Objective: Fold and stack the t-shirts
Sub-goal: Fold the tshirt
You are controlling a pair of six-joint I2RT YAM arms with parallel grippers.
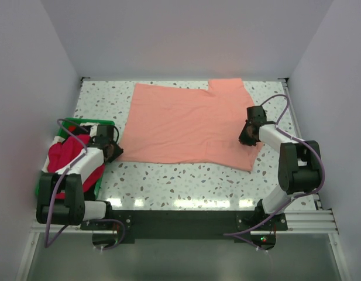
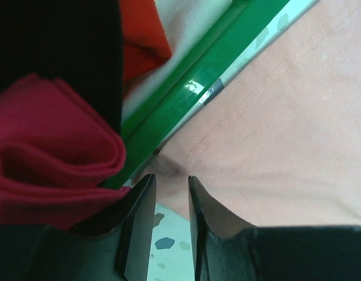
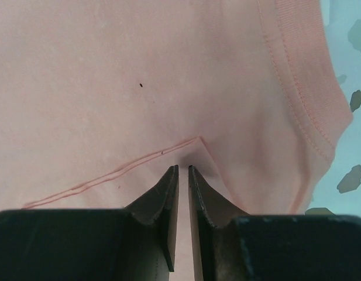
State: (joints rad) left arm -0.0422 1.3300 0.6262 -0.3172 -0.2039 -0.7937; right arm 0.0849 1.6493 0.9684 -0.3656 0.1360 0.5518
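Salmon-pink t-shirt (image 1: 186, 126) lies spread flat on the speckled table (image 1: 168, 181), filling the far middle, with one sleeve projecting at the far right. Its neckline cannot be made out from above. The green plastic bin (image 1: 105, 124) stands at the left edge, just beside the shirt's near left corner. The left forearm crosses above the bin and hides much of its contents. A crimson t-shirt (image 1: 63, 153) bulges out of it; a dark mass beside the crimson folds (image 2: 51, 146) in the left wrist view cannot be identified.

Left arm: the forearm slants from the near left toward the far right. The left gripper (image 1: 113, 151) is low at the shirt's corner, jaws parted, with bare table showing in the gap (image 2: 168, 178). Nothing is held.

Right arm: the elbow is raised at the right and the forearm reaches left. The right gripper (image 1: 247, 137) points down onto the shirt's right part. Its jaws (image 3: 182, 168) are drawn to a narrow slit, holding nothing, with flat cloth showing beneath beside a cloth edge.
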